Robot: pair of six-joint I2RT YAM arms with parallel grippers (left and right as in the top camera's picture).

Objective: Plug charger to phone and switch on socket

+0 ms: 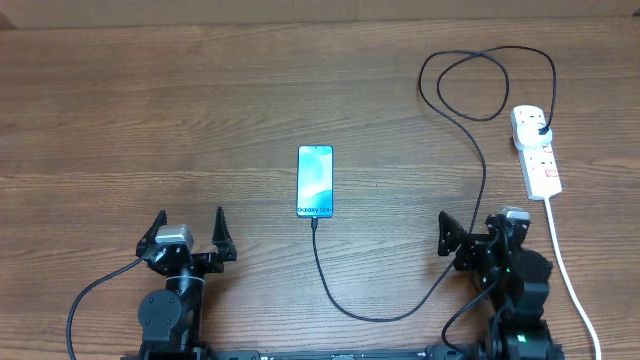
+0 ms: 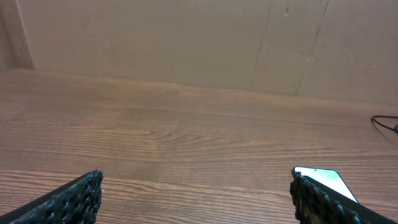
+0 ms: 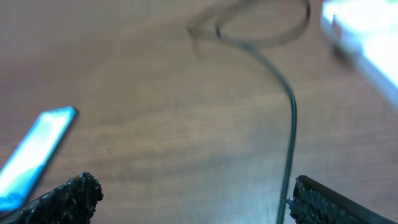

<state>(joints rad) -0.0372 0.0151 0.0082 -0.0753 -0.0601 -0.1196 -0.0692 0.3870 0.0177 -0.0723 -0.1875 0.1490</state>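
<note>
The phone (image 1: 314,181) lies flat mid-table with its light-blue screen lit. The charger cable (image 1: 380,316) meets the phone's near edge with its tip, curves right and loops up to a white plug (image 1: 541,130) seated in the white socket strip (image 1: 537,158). My left gripper (image 1: 191,238) stands open near the front left, with nothing between its fingers. My right gripper (image 1: 472,238) is open at the front right, over the cable. The left wrist view has the phone (image 2: 328,180) behind the right finger (image 2: 317,200). Blurred in the right wrist view are the phone (image 3: 34,155), cable (image 3: 292,118) and socket (image 3: 367,34).
The strip's thick white cord (image 1: 570,275) runs down past my right arm to the table's front edge. A cardboard wall (image 2: 186,43) stands behind the wooden table (image 1: 150,110).
</note>
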